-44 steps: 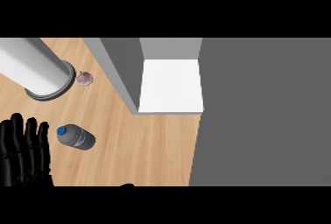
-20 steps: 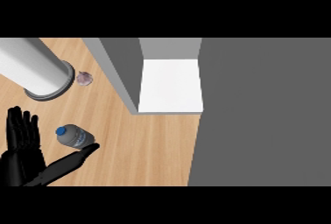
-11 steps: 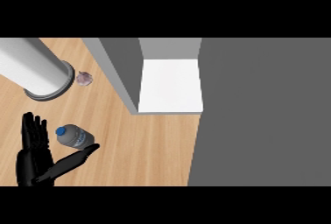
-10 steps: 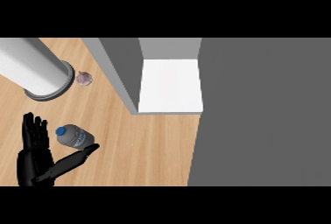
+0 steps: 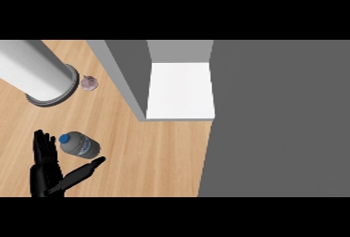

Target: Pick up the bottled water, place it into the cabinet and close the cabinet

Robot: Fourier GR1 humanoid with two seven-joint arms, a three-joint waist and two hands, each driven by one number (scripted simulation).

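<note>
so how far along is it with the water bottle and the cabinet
Nothing looks finished. The bottled water stands on the wooden counter, not lifted. In hand: the one visible hand is open around it, fingers on its left, thumb below, not closed. Left: grasp, carry to the open cabinet, place inside, shut it.

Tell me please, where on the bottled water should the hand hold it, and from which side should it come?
Probably round the body of the bottled water, below its blue cap. It looks upright on the counter, body clear. The open hand already brackets it, fingers at its left, thumb below, so closing from the lower left looks simplest.
</note>
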